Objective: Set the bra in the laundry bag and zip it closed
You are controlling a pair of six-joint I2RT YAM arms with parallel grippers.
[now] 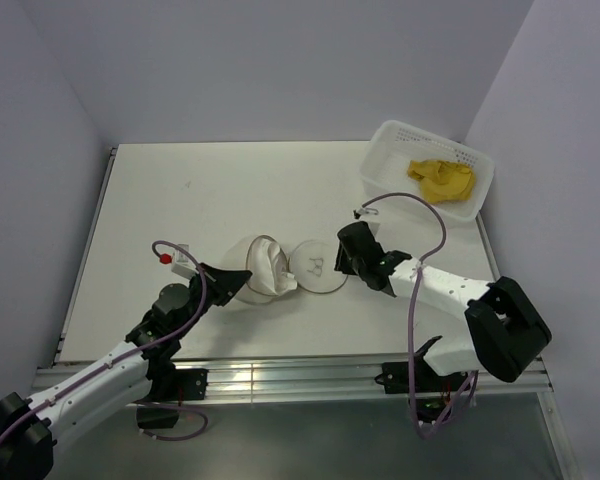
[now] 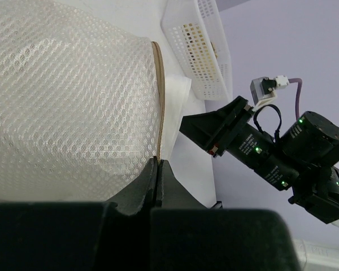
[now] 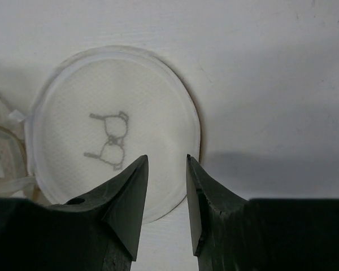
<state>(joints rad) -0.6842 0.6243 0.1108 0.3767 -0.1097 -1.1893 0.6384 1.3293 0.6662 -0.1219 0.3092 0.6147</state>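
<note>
Clamped tight in the left tool (image 2: 158, 165): rim of the laundry bag (image 2: 62, 101). Hovering over the flap lid (image 3: 113, 101) edge: right tool (image 3: 166, 169), narrowly parted, empty. Well beyond it, in the basket (image 1: 376, 158), lies the bra (image 1: 442, 180). Likely soft, light, floppy; best pinched at a bunched fold.

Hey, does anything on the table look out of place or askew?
Nothing spilled or damaged. The laundry bag lies slumped, its round lid flopped open flat beside it, and the bra sits crumpled in the white basket, far from the bag.
</note>
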